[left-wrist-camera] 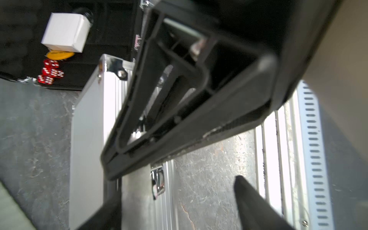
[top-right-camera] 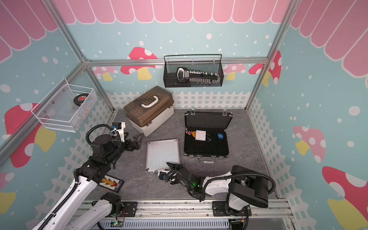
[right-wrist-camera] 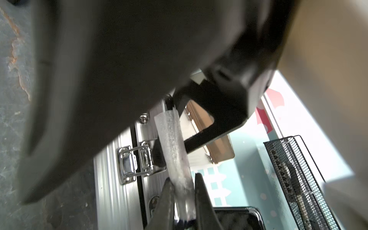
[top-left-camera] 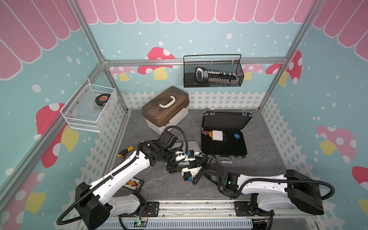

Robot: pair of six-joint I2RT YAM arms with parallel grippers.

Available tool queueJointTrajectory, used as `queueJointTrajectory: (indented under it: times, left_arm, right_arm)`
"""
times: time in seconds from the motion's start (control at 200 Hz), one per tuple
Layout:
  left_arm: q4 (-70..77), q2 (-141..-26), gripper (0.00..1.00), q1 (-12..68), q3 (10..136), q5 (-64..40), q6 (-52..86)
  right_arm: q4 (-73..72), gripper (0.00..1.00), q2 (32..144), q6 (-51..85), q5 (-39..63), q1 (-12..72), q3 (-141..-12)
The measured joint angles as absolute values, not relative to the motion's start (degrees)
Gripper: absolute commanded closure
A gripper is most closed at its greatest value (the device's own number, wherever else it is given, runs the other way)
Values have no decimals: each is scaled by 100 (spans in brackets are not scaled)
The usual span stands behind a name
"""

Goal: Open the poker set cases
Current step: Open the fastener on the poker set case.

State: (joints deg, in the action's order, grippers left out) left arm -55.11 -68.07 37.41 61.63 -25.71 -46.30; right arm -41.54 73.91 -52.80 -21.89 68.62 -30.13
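In a top view, the silver case [top-right-camera: 162, 153] lies closed beside the open black case [top-right-camera: 206, 137], with the clenched right claw [top-right-camera: 172, 165] at the silver case's front edge. Left wrist view: the left claw [left-wrist-camera: 175, 191] is spread wide, a latch [left-wrist-camera: 157, 182] ahead of it. Right wrist view: a latch sits just beside the right claw.

My right gripper [right-wrist-camera: 183, 177] crosses just ahead of my left gripper [left-wrist-camera: 175, 191], crowded close, so neither has a way straight forward. The silver case [left-wrist-camera: 89, 129] lies close below both. To their right the open black case [top-left-camera: 224, 147] blocks the way, and beyond my left gripper stands the cream box [top-left-camera: 165, 111]. Bare floor [top-left-camera: 159, 185] lies behind them, toward the rail.
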Motion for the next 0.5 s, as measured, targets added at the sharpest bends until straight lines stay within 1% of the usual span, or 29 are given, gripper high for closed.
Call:
queueJointTrajectory:
  times: [0.14,0.255,0.39,0.5]
  left_arm:
    - [-4943,-5859,1,3267,5645,-3157,-4445]
    - [-4206,-5146,1,2790,5299,-3590,-4088]
    - [-3299,-4687,1,2412,4910,-3721,-3518]
    - [-2692,-4584,1,2053,4744,-3570,-2744]
  right_arm:
    - [-4370,100,7472,-5266,-2268,6792,-3039]
    - [-4464,100,7456,-5212,-2202,6785,-2928]
    - [-4445,100,7450,-5061,-2049,6794,-2731]
    - [-4370,100,7459,-4877,-1994,6862,-2552]
